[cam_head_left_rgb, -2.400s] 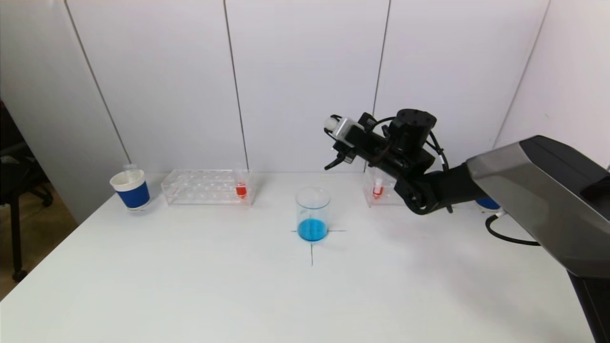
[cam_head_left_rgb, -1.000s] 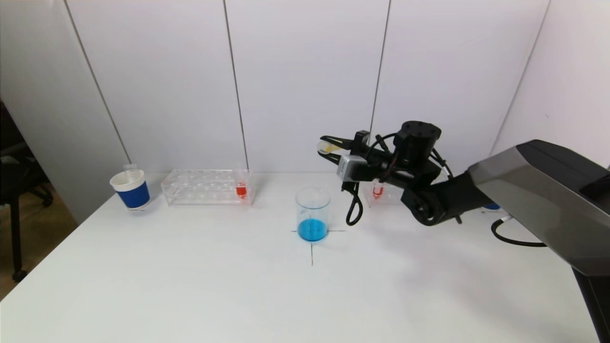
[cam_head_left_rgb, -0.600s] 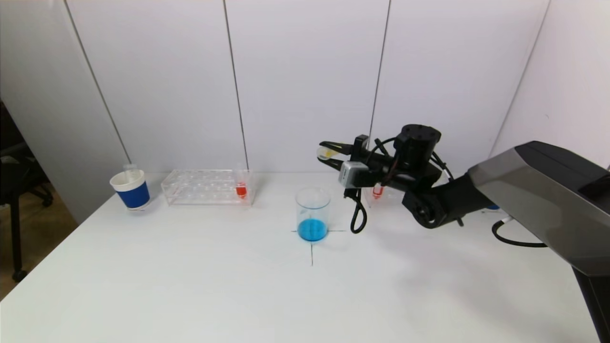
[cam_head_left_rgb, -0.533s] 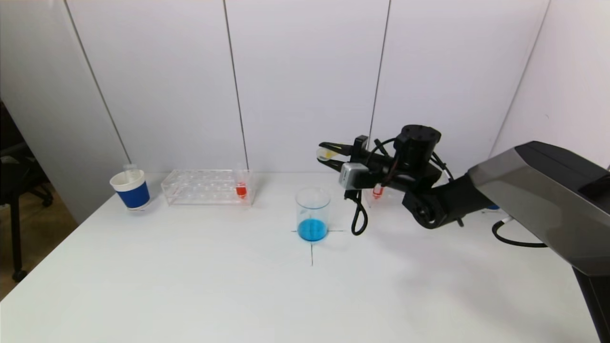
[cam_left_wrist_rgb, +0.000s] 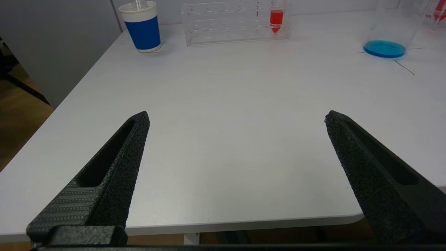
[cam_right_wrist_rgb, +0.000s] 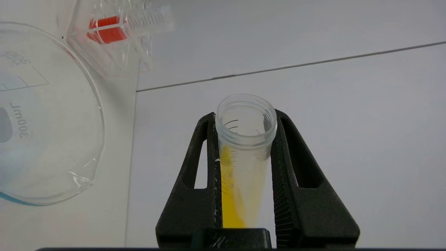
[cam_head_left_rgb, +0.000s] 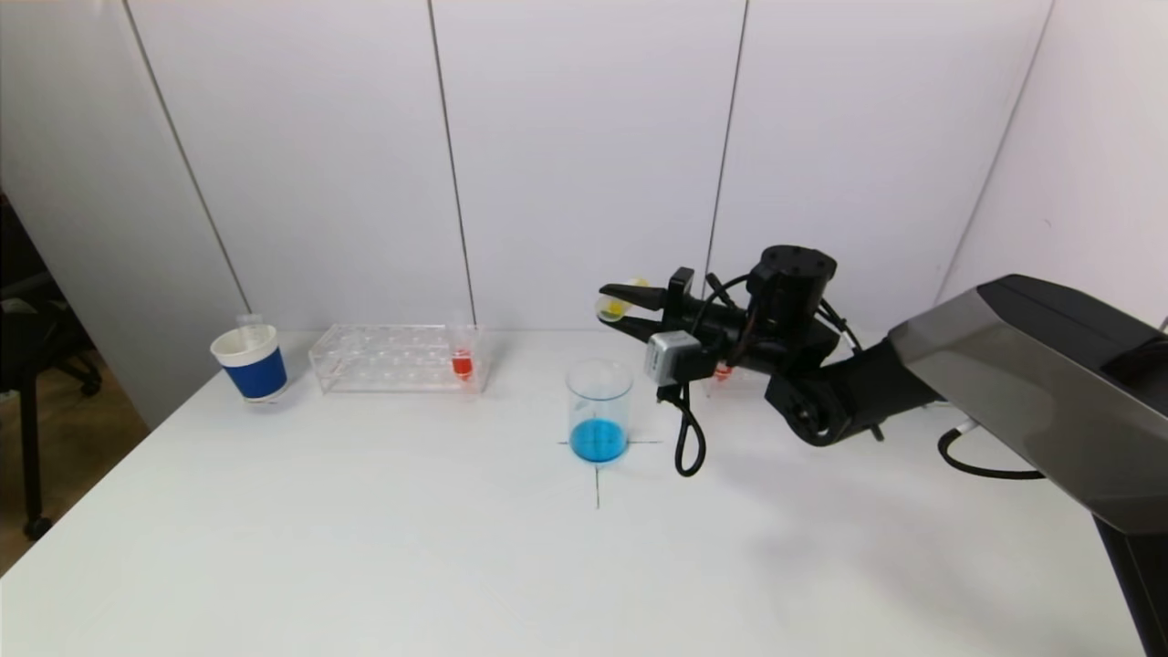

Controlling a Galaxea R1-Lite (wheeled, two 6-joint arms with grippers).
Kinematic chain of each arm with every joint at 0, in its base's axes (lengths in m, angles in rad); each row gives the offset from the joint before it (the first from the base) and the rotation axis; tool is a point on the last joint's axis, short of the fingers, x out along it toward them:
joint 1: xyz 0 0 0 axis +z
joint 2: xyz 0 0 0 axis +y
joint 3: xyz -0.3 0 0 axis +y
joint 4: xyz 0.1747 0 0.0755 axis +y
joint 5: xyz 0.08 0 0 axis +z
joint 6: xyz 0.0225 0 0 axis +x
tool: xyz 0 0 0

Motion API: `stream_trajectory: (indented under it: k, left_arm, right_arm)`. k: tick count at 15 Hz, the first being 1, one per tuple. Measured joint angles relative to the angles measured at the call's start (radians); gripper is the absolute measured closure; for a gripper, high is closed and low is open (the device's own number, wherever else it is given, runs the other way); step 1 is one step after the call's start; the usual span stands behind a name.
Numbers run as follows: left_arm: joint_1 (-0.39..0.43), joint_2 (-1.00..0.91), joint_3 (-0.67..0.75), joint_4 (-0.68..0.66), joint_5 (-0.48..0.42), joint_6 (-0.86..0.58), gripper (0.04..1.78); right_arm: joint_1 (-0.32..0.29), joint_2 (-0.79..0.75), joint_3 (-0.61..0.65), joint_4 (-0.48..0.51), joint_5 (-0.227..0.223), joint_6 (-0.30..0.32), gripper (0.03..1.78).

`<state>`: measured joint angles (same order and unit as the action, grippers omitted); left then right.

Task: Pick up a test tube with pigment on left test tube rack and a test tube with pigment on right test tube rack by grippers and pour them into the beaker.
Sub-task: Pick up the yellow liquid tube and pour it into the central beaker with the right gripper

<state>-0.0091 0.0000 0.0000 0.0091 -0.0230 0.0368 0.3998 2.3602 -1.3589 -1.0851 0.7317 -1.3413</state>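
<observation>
My right gripper [cam_head_left_rgb: 608, 306] is shut on a clear test tube with yellow pigment [cam_head_left_rgb: 615, 311], held tilted on its side just above and behind the beaker [cam_head_left_rgb: 599, 401], which holds blue liquid. In the right wrist view the tube [cam_right_wrist_rgb: 244, 157] sits between the fingers [cam_right_wrist_rgb: 195, 167], its open mouth beside the beaker's rim [cam_right_wrist_rgb: 99, 115]. The left rack [cam_head_left_rgb: 392, 358] holds a red tube [cam_head_left_rgb: 462, 363]. The right rack is mostly hidden behind my arm; its red tube [cam_head_left_rgb: 723, 371] peeks out. My left gripper [cam_left_wrist_rgb: 237, 118] is open and empty over the table's near edge.
A blue-and-white paper cup [cam_head_left_rgb: 251, 362] stands left of the left rack. A black cross [cam_head_left_rgb: 598, 474] marks the table under the beaker. A black cable [cam_head_left_rgb: 981, 465] lies at the right. The white wall runs close behind the racks.
My right gripper has turned over from the right rack and moved left and down toward the beaker, bringing the yellow tube onto its side near the beaker's mouth.
</observation>
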Motion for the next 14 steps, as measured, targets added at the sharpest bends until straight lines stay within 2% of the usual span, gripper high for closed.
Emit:
stream_trajectory:
  k: [5,14]
  left_arm:
    - [0.000,0.000,0.000,0.000,0.000,0.000,0.06]
    - [0.000,0.000,0.000,0.000,0.000,0.000,0.06]
  right_arm:
    - [0.010,0.009,0.016,0.002,0.036,-0.036,1.34]
    - [0.003,0.012,0.015,-0.001,0.084,-0.038,1.34]
